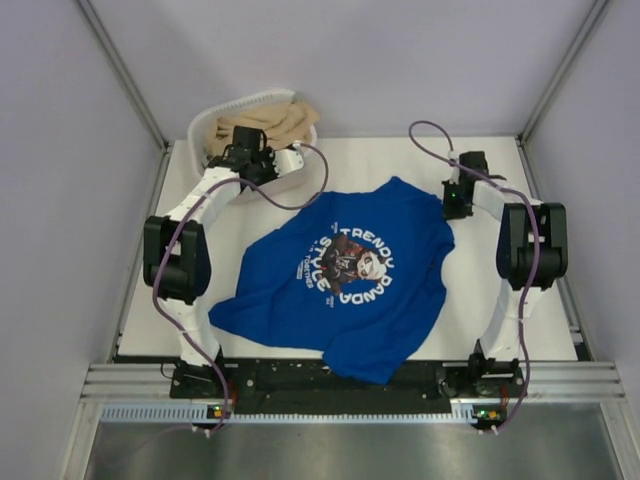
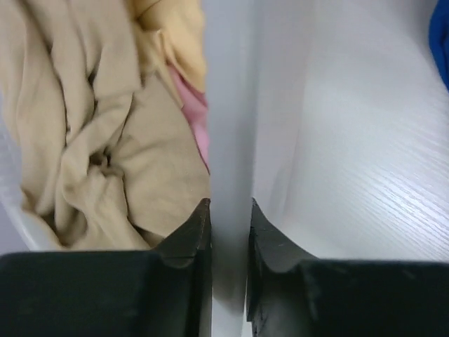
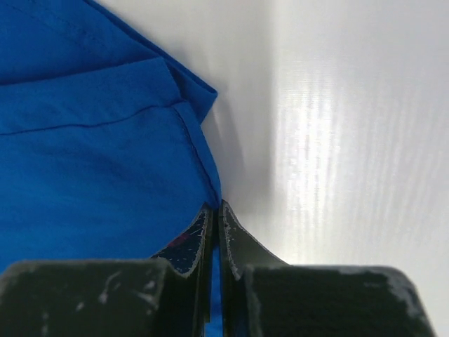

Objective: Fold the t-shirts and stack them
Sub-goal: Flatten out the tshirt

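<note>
A royal-blue t-shirt (image 1: 340,280) lies spread on the white table with its white lettering and cartoon face upward, its lower hem hanging over the near edge. My right gripper (image 1: 457,200) is at the shirt's far right corner. In the right wrist view this gripper (image 3: 216,205) is shut on the edge of the blue t-shirt (image 3: 91,140), with cloth showing between the jaws. My left gripper (image 1: 280,168) is away from the shirt, at the laundry basket (image 1: 240,103). In the left wrist view it (image 2: 229,203) pinches the basket's white rim (image 2: 228,105).
The white basket at the far left holds crumpled beige cloth (image 2: 91,140) and a bit of pink cloth (image 2: 196,119). Grey walls close in the table on three sides. A black rail (image 1: 330,385) runs along the near edge between the arm bases.
</note>
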Tool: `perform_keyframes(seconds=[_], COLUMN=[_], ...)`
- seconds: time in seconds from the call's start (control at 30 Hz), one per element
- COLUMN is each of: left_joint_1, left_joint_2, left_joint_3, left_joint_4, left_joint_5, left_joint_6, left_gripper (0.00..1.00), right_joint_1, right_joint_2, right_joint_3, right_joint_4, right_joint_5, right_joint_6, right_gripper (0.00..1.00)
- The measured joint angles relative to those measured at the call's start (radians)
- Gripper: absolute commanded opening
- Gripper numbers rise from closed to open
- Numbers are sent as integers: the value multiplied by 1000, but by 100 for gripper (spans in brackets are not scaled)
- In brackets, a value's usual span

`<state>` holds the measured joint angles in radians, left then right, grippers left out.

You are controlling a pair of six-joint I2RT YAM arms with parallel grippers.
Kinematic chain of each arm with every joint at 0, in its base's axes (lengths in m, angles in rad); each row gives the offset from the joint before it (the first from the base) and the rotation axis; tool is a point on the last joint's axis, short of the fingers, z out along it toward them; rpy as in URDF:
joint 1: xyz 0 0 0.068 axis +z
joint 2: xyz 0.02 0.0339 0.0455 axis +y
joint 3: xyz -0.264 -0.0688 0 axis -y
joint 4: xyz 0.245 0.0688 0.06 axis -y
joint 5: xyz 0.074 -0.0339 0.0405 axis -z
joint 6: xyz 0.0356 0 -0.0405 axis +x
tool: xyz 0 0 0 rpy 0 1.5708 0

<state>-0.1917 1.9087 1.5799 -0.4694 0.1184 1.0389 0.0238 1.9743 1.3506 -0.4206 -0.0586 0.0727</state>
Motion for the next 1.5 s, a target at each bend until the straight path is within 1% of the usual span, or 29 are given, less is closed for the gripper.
perform_keyframes(seconds=[0.07,0.17,0.27,0.4,0.63,0.67,0.73,0.77,0.83,0.87,0.9,0.93,0.97,1.03,1.07,1.1,1.2,1.3,1.33,1.37,1.43,1.5], left_joint_1=[-15,-8,-4,-6,-2,1,13,20,29,31,31,32,32,32,33,35,42,42,40,36,25,10], left_joint_2=[13,26,36,37,23,18,5,2,-1,-2,-2,-2,-2,-2,-2,-2,-7,-44,-65,-95,-169,-280], left_joint_3=[14,16,19,21,-5,-13,-25,-26,-25,-25,-24,-24,-24,-24,-24,-24,-24,-24,-25,-27,-43,-82], left_joint_4=[26,27,21,20,31,33,26,17,6,2,-2,-3,-2,-2,-9,-14,-29,-51,-62,-72,-88,-114], left_joint_5=[-35,-104,-152,-161,-158,-154,-138,-131,-126,-126,-129,-131,-136,-144,-155,-159,-164,-157,-148,-133,-100,-40], left_joint_6=[6,-17,-14,-11,20,27,41,44,39,32,24,21,14,-9,-24,-33,-68,-90,-95,-97,-98,-94], left_gripper=[10,10,13,18,16,14,5,2,2,5,14,29,42,62,68,73,78,80,81,81,81,79], right_joint_1=[-33,-84,-135,-181,-197,-197,-196,-196,-196,-196,-196,-196,-196,-196,-196,-196,-189,-170,-151,-121,-23,138], right_joint_2=[0,0,2,19,38,39,39,39,42,43,44,45,45,45,45,43,13,-93,-151,-216,-351,-496], right_joint_3=[1,6,15,56,167,175,183,183,183,183,183,183,183,183,183,183,174,129,105,81,41,-11], right_joint_4=[-3,-16,-31,-61,-80,-82,-81,-82,-87,-89,-90,-92,-95,-103,-107,-111,-130,-150,-151,-154,-150,-133], right_joint_5=[-11,-14,-11,14,63,65,66,65,65,65,65,65,64,67,72,77,111,158,169,172,171,144], right_joint_6=[0,-1,-2,-13,-66,-72,-82,-84,-87,-88,-88,-87,-84,-70,-65,-57,-37,-43,-64,-95,-183,-301], right_gripper=[0,0,0,0,0,0,0,0,0,2,17,34,54,66,73,80,82,82,83,83,83,83])
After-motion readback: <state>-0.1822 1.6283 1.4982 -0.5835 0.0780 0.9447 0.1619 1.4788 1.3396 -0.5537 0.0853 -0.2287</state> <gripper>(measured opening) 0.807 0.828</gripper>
